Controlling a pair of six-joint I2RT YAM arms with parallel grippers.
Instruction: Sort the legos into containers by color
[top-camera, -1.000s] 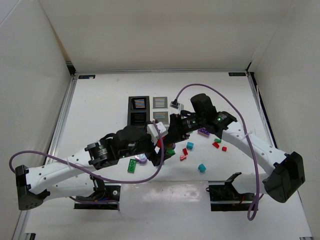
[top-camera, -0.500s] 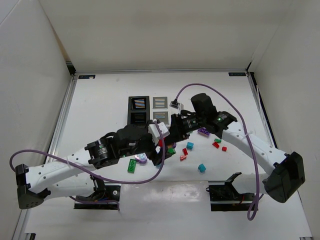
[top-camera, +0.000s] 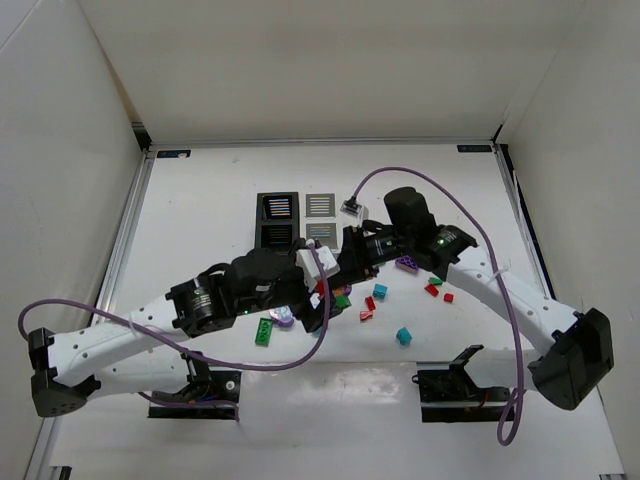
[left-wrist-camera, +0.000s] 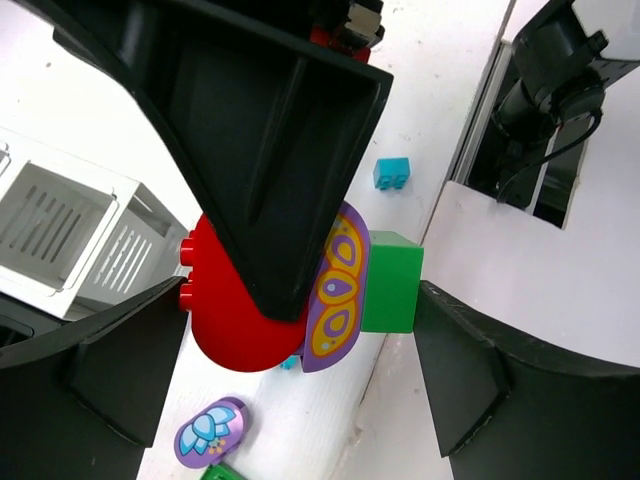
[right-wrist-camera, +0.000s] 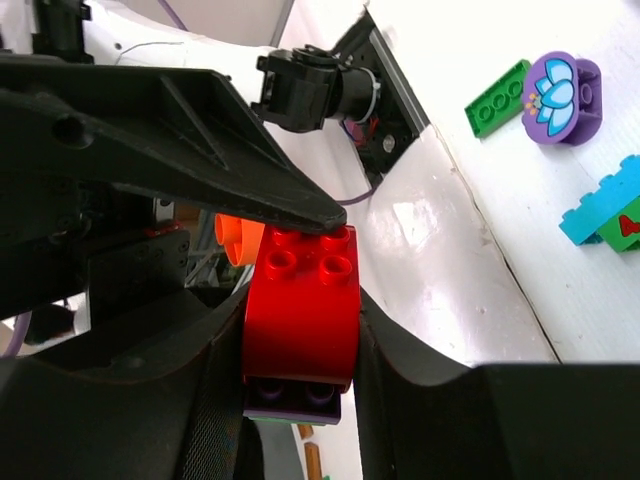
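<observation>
While your left gripper (left-wrist-camera: 300, 330) stands spread wide with a finger on either side of the stack, your right gripper (right-wrist-camera: 300, 335) is closed on a red brick (right-wrist-camera: 300, 290). A purple butterfly piece (left-wrist-camera: 335, 290) and a green brick (left-wrist-camera: 390, 280) sit against it, just in front of the containers (top-camera: 298, 220). Other loose legos (top-camera: 403, 335) lie scattered in front of the containers and to their right.

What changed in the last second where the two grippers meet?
The right gripper has closed onto the red brick at one end of the stack that spans the left gripper. Whether the left has let go is unclear. Neither gripper travelled noticeably. The loose legos and the containers stayed put.
</observation>
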